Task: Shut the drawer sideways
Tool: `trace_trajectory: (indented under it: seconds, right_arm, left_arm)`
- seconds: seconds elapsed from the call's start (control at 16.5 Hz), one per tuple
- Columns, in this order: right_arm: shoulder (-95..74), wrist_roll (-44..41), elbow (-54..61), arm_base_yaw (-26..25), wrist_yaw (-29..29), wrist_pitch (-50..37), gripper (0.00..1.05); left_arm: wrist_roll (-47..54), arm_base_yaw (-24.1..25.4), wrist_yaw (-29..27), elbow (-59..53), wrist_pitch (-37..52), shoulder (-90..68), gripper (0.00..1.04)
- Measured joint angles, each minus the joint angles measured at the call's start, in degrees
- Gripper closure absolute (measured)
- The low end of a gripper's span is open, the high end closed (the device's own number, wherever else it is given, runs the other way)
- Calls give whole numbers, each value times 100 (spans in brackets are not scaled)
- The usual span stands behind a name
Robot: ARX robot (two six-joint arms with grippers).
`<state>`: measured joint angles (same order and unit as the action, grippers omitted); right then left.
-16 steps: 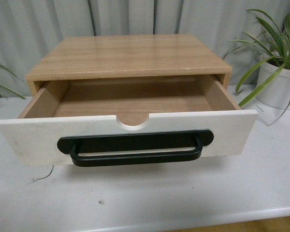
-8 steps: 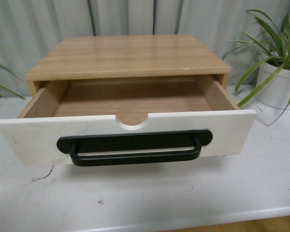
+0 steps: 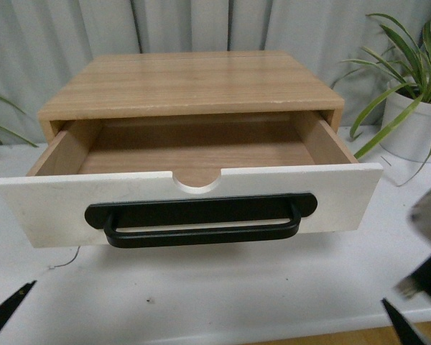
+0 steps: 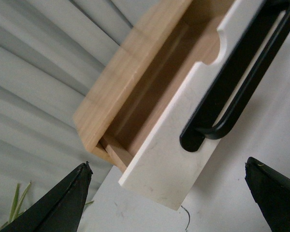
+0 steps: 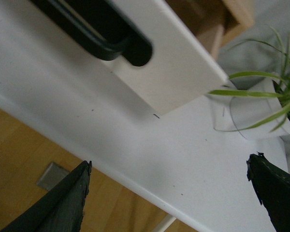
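The drawer point(image 3: 50, 208) stands pulled out of the wooden cabinet point(image 3: 194, 83). It has a white front, a long black bar handle point(image 3: 201, 219) and a semicircular notch point(image 3: 197, 183), and its inside is bare. My left gripper point(image 4: 166, 163) is open and empty, short of the front's left end point(image 4: 164, 164); one of its fingers point(image 3: 11, 307) shows at the front view's bottom left. My right gripper point(image 5: 169, 160) is open and empty, over the table edge below the front's right end point(image 5: 179, 72); one of its fingers point(image 3: 396, 320) shows at the bottom right.
The cabinet sits on a white table point(image 3: 237, 287) in front of a grey curtain. A plant in a white pot point(image 3: 413, 126) stands right of the cabinet, and leaves point(image 3: 0, 115) reach in at the far left. The wooden floor point(image 5: 34, 150) lies beyond the table edge.
Both grippers have come into the bottom corners of the front view, the right one blurred. The drawer has not moved.
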<state>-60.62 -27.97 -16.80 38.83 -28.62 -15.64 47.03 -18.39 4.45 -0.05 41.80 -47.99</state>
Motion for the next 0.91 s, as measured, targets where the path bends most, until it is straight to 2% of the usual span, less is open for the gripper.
trace_trajectory:
  seconds: [0.06, 0.18, 0.3, 0.61, 0.91]
  right_arm:
    - [-507, -188, -46, 72, 109, -326, 6]
    - [-1290, -369, -236, 83, 354, -763, 6]
    - [-1932, -476, -564, -48, 649, -1106, 6]
    - [-2970, -485, -1329, -293, 1373, -1185, 6]
    - [-3652, -671, -2177, -719, 1679, -1132, 6]
  left_arm:
    - [306, 11, 2, 0, 914, -1104, 7]
    - [675, 57, 44, 11, 2135, -2667, 7]
    - [944, 210, 131, 48, 2839, -3860, 7]
    - [1178, 625, 308, 761, 2813, -4846, 7]
    - [1193, 776, 299, 1698, 2378, -5281, 7]
